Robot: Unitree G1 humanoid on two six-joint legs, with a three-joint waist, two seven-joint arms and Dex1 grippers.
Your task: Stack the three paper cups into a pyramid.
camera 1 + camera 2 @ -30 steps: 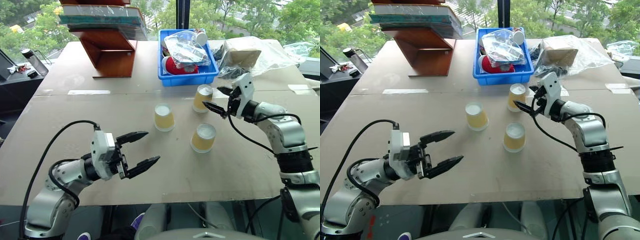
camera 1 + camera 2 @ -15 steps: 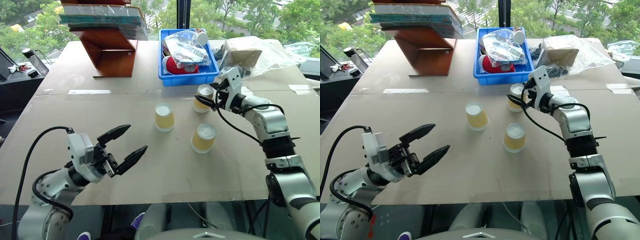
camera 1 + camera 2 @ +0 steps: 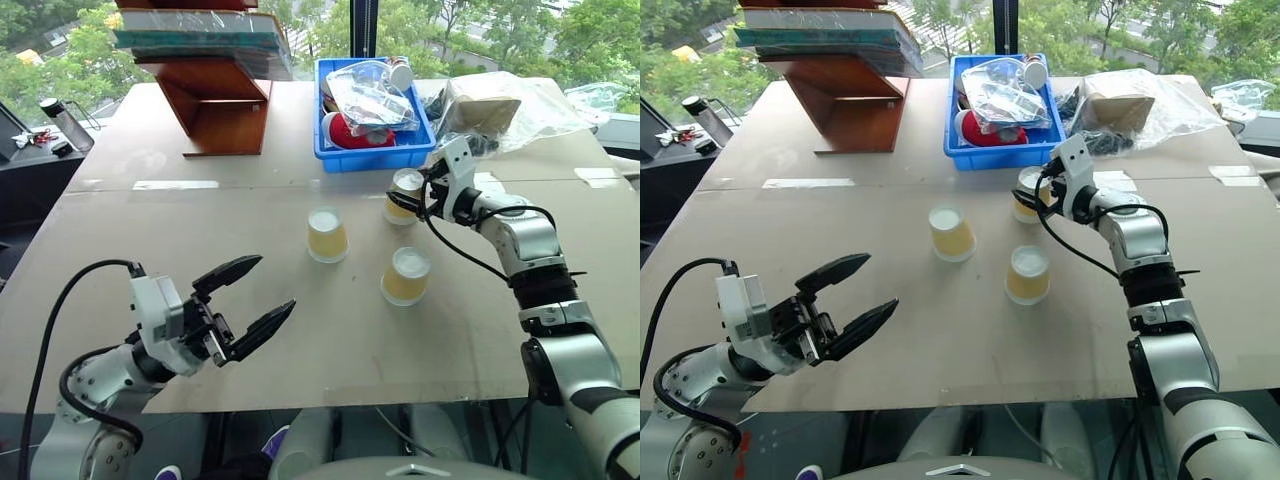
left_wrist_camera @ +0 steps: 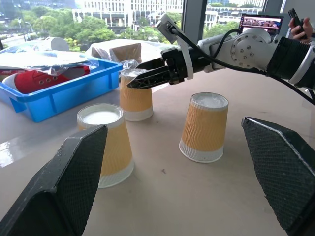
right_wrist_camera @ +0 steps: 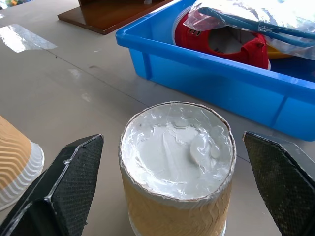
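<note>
1. We see no pyramid yet: the three paper cups stand upside down and apart on the surface point(image 3: 150, 230) — the far cup point(image 3: 405, 195), the middle cup point(image 3: 327, 235), the near cup point(image 3: 406, 276).
2. Our right gripper point(image 3: 412, 197) has its fingers spread around the far cup; our left gripper point(image 3: 248, 297), fingers spread, holds nothing.
3. The blue bin point(image 3: 345, 158) holds clear bags and something red.

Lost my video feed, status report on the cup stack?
Right claw open around far cup, not closed. Left claw open, empty. Three paper cups upside down, apart. Blue bin close behind.
</note>
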